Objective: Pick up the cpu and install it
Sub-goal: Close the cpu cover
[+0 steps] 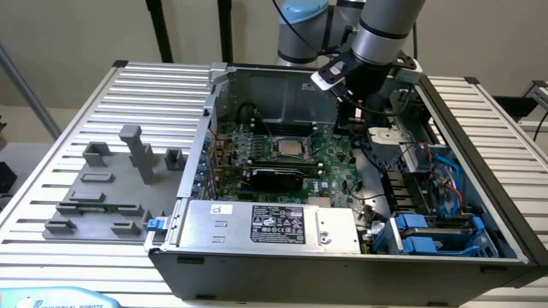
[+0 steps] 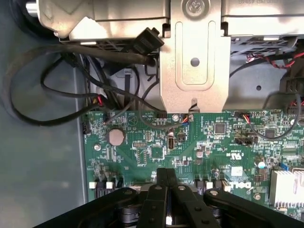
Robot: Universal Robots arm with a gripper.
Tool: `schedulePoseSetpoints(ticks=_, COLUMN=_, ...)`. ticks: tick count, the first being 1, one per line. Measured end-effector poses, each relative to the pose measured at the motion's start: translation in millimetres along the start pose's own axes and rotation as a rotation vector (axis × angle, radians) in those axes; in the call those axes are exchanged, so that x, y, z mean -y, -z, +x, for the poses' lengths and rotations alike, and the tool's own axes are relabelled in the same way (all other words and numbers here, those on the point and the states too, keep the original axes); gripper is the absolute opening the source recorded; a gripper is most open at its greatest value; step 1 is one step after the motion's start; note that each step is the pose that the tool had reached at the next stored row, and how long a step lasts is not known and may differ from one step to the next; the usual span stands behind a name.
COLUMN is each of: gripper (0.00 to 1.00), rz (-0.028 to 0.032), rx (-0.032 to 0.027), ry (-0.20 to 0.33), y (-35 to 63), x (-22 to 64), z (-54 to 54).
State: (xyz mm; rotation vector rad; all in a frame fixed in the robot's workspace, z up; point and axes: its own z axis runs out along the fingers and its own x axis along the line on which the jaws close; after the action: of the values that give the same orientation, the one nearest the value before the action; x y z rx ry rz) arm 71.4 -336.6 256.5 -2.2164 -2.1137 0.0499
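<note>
Pincer (image 1: 347, 125), shut on nothing, hovers over the green board (image 1: 330, 163) at two o'clock from the chip (image 1: 291, 149), which seems already seated.

The silver arm (image 1: 381, 25) is leaning down from the exterior view's upper right, its wrist tilting slightly. The black gripper (image 1: 346, 123) is pointing downward, its fingers (image 2: 159, 185) pressing fully together, tips touching.
</note>
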Motion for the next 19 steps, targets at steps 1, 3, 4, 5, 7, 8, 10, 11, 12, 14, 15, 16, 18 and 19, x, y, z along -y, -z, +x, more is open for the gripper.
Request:
schedulePoseSetpoints(ticks=1, gripper=0.11, rz=0.0000, rx=0.0001, ry=0.000, y=-1.7, x=-0.5, z=-0.1)
schedulePoseSetpoints(ticks=3, gripper=0.11, rz=0.0000, rx=-0.0001, ry=0.000, y=-5.4, x=-0.8, z=-0.1)
schedulePoseSetpoints(ticks=4, gripper=0.11, rz=0.0000, rx=-0.0001, ry=0.000, y=-7.1, x=-0.9, z=-0.2)
schedulePoseSetpoints(ticks=5, gripper=0.11, rz=0.0004, rx=-0.0004, ry=0.000, y=-8.1, x=-0.5, z=-0.2)
schedulePoseSetpoints(ticks=7, gripper=0.11, rz=0.0062, rx=-0.0028, ry=0.000, y=-8.5, x=1.1, z=-0.3)
schedulePoseSetpoints(ticks=8, gripper=0.11, rz=0.0114, rx=-0.0040, ry=0.000, y=-8.6, x=2.5, z=-0.4)
schedulePoseSetpoints(ticks=10, gripper=0.11, rz=0.0253, rx=-0.0063, ry=0.000, y=-9.1, x=6.1, z=-0.6)
schedulePoseSetpoints(ticks=11, gripper=0.11, rz=0.0327, rx=-0.0072, ry=0.000, y=-9.2, x=8.4, z=-0.7)
schedulePoseSetpoints(ticks=12, gripper=0.11, rz=0.0399, rx=-0.0077, ry=-0.001, y=-9.4, x=10.7, z=-0.8)
schedulePoseSetpoints(ticks=14, gripper=0.11, rz=0.0534, rx=-0.0086, ry=-0.001, y=-9.8, x=15.8, z=-1.0)
schedulePoseSetpoints(ticks=15, gripper=0.11, rz=0.0595, rx=-0.0089, ry=-0.001, y=-10.0, x=18.6, z=-1.2)
schedulePoseSetpoints(ticks=16, gripper=0.11, rz=0.0654, rx=-0.0092, ry=-0.001, y=-10.2, x=21.4, z=-1.3)
schedulePoseSetpoints(ticks=18, gripper=0.11, rz=0.0766, rx=-0.0098, ry=-0.001, y=-10.7, x=27.1, z=-1.6)
schedulePoseSetpoints(ticks=19, gripper=0.11, rz=0.0823, rx=-0.0101, ry=-0.002, y=-10.9, x=30.1, z=-1.7)
